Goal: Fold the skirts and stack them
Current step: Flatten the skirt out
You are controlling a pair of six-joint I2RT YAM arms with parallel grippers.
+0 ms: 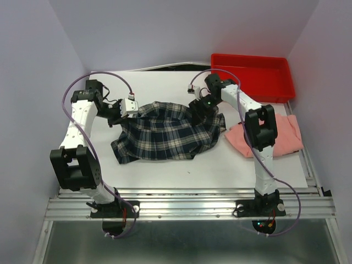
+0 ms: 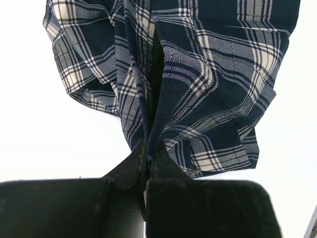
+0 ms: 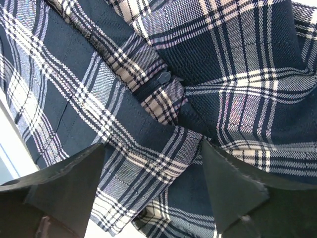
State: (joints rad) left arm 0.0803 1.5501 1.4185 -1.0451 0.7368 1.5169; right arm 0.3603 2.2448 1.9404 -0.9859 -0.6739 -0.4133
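1 white table (image 1: 165,170), all else sits on it. 2 arms: L arm (image 1: 77,124) and R arm (image 1: 263,159), both reaching in over the cloth.

2 skirts, only the pink one folded, not stacked. Plaid skirt (image 1: 165,135) is the bigger heap, rumpled, mid-table btwn the arms. Pink skirt (image 1: 286,135) lies at the R side, partly behind R arm, just beside the plaid one's R edge; can't tell if they touch.

1 red tray (image 1: 250,74) at the far R corner, apart from plaid skirt, near pink skirt's far edge.

2 grippers. L gripper (image 2: 148,148) is clamped on a fold at plaid skirt's far L edge, cloth pinched btwn the jaws. R gripper (image 3: 153,146) has jaws spread wide over plaid skirt's far R part, nothing pinched.

1 zip (image 3: 163,78) shows on the plaid cloth, just past R gripper's tips.
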